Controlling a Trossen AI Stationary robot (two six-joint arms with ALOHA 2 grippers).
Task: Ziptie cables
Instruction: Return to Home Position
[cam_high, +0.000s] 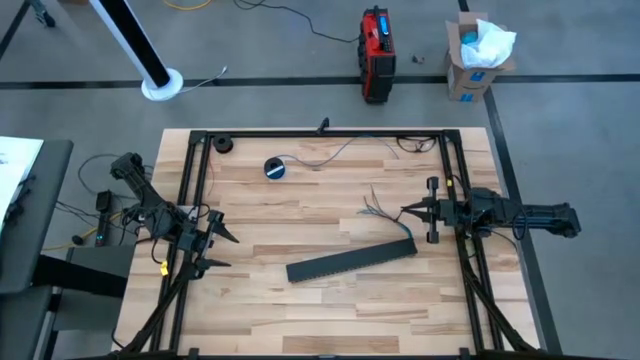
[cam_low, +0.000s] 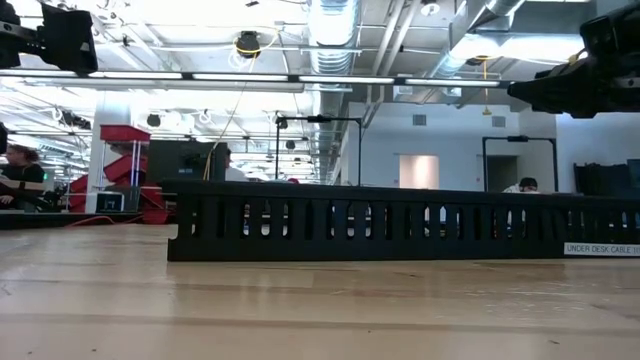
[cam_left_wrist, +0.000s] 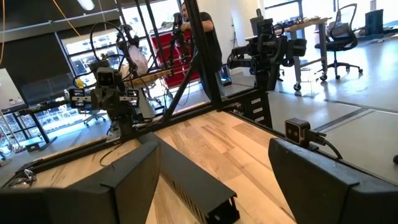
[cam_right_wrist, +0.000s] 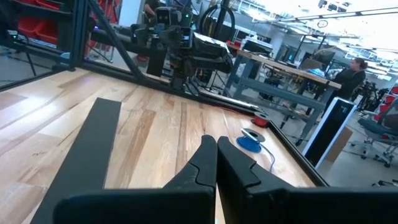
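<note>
High view shows only the loose ends of the thin grey, white and dark cables (cam_high: 385, 212). The rest of their length is hidden inside the long black slotted plastic cable duct (cam_high: 350, 260), which lies slantwise, its top covered, on the pale wooden plank table (cam_high: 280, 310). The fanned, bluish-tipped ends are too fine to trace singly.

They lie just ahead of the right gripper (cam_high: 405, 210), between its tip and the duct's nearer end, and look apart from it. That gripper's two dark fingers are pressed together into one point, holding nothing. The left gripper (cam_high: 228, 250) sits at the opposite table edge, well apart from the cables, with its fingers spread wide and empty and the duct's far end ahead of it.

In the low view the duct (cam_low: 400, 225) stretches across as a wall of narrow upright slots, and what lies behind them is too dark to make out. A small white label at one end is cut off by the picture's edge.
</note>
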